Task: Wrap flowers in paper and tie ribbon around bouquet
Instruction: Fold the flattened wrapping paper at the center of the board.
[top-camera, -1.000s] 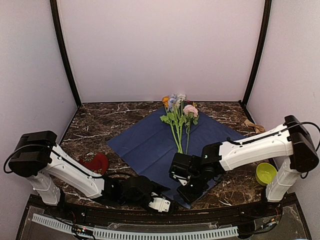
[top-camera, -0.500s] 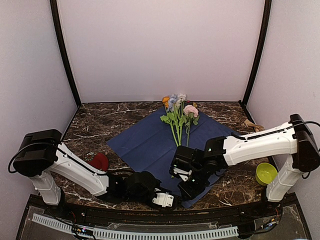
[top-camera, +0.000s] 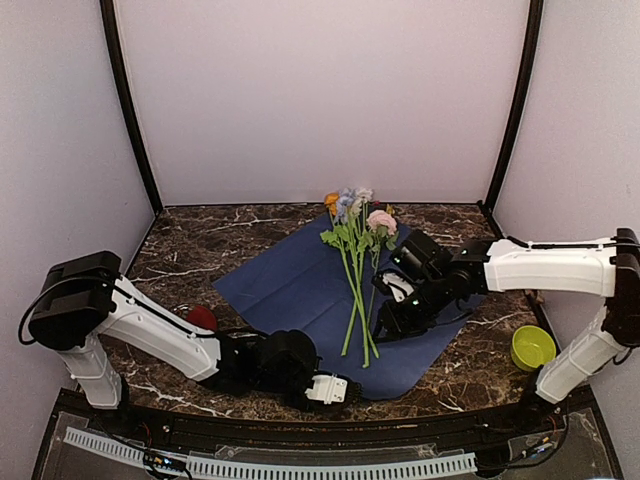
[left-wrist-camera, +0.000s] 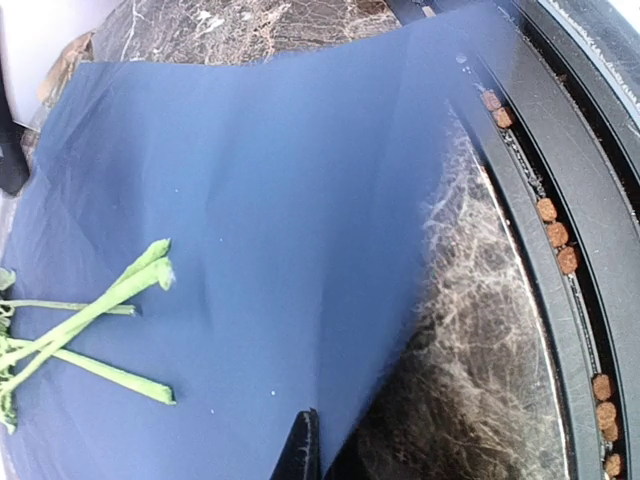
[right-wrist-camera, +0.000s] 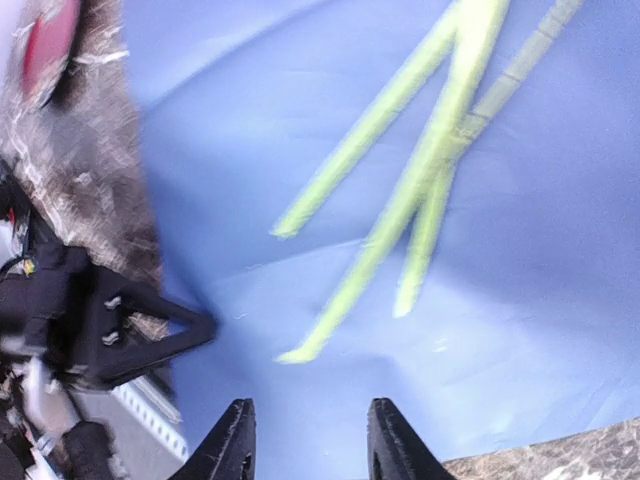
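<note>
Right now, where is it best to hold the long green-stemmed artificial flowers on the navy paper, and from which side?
I would grip the long green-stemmed artificial flowers low on the bare stems, where they cross and bunch, coming from above with the right claw closing across them. They lie flat on the thin navy paper sheet, heads far.

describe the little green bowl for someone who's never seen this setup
Look at the dark marble table, then its near right corner beside the right arm's white base. The lime-green bowl sits there, off the navy paper; the red dish, the only other one, is far left.
</note>
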